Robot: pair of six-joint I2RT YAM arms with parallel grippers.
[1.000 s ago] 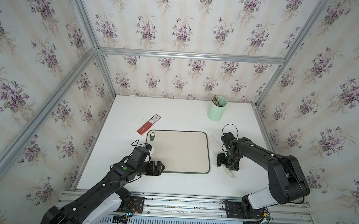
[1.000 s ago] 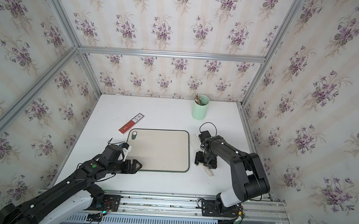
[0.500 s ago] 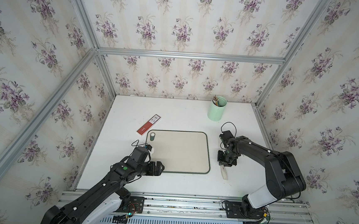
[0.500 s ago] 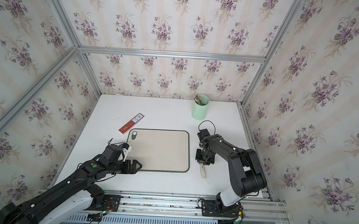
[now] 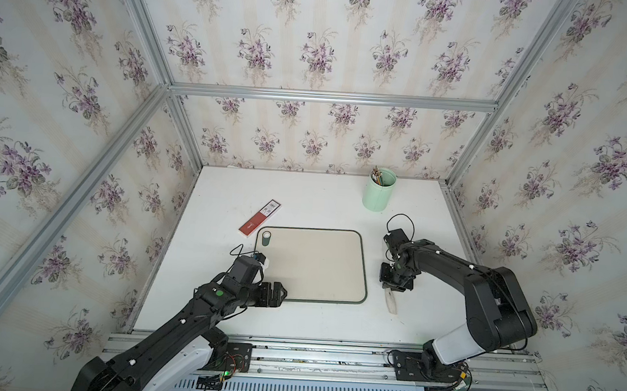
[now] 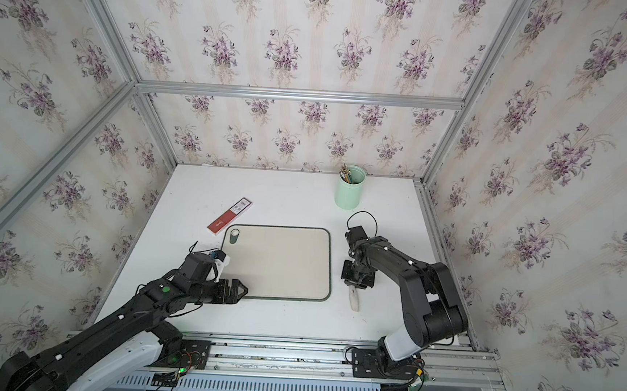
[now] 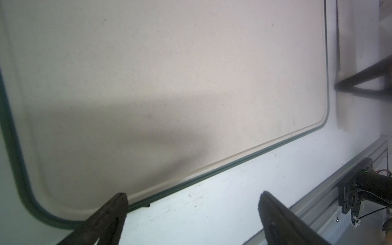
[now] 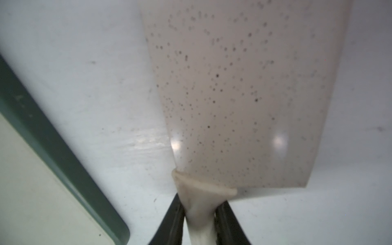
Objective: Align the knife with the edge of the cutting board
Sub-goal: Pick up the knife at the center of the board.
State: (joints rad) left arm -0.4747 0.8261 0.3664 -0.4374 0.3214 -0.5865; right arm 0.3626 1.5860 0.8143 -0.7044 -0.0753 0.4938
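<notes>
A second ago we saw the right gripper (image 5: pixel 391 287) with its jaws spread over the knife (image 5: pixel 391 305). Now they are clamped on its slim handle, as the wrist view shows (image 8: pixel 199 203). The knife no longer lies slantwise under the gripper. Its handle now trails straight behind the fingers and its blade (image 8: pixel 233 95) runs ahead, roughly parallel to the cutting board (image 5: pixel 314 264) edge alongside. The gripper has edged a little nearer that edge.

I see left arm (image 5: pixel 182 323) stretched low from front edge of worktop (image 5: pixel 304 203), wrist tilted steeply down. Left gripper (image 5: pixel 278 293) points toward right side, jaws wide apart, empty. Right arm (image 5: pixel 450 266) folded near right edge, elbow high, forearm reaching inward, wrist turned down. Right gripper (image 5: pixel 392 285) clamped on knife (image 8: pixel 233 95) handle, fingers (image 8: pixel 174 220) pinching both sides.
</notes>
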